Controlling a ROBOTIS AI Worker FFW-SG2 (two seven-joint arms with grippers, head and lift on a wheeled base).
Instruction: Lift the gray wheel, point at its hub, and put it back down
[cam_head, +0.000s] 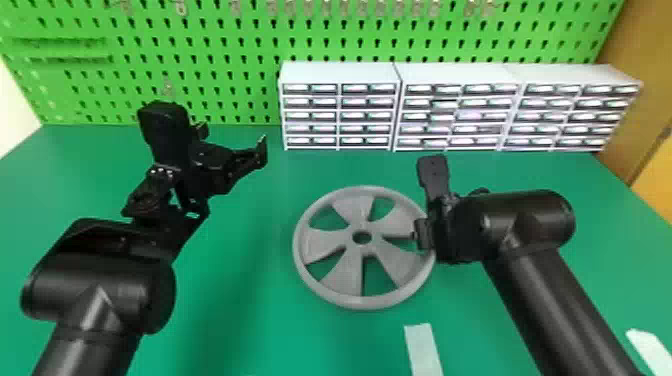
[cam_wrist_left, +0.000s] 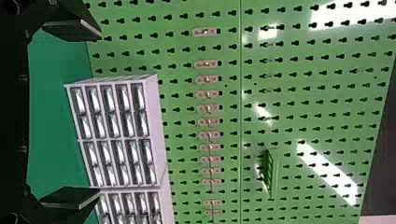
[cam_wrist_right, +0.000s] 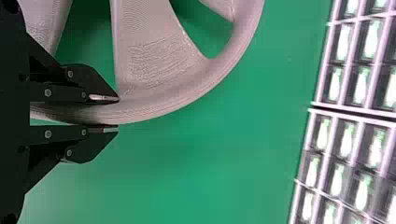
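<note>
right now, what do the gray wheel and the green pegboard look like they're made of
The gray wheel looks like matte plastic, probably 3D-printed: fine, layered-looking lines run over its spokes and rim. The green pegboard looks like glossy painted metal, as bright light streaks reflect off it, though coated plastic is possible.

No readable text, no legible labels, no legible brands, no readable numbers, no readable signs

Left arm (cam_head: 85, 350) and right arm (cam_head: 560, 300): black, rounded cylindrical housings (cam_head: 535, 215). Right gripper (cam_head: 419, 234): flat black fingers (cam_wrist_right: 88, 147), round screws (cam_wrist_right: 47, 93).
</note>
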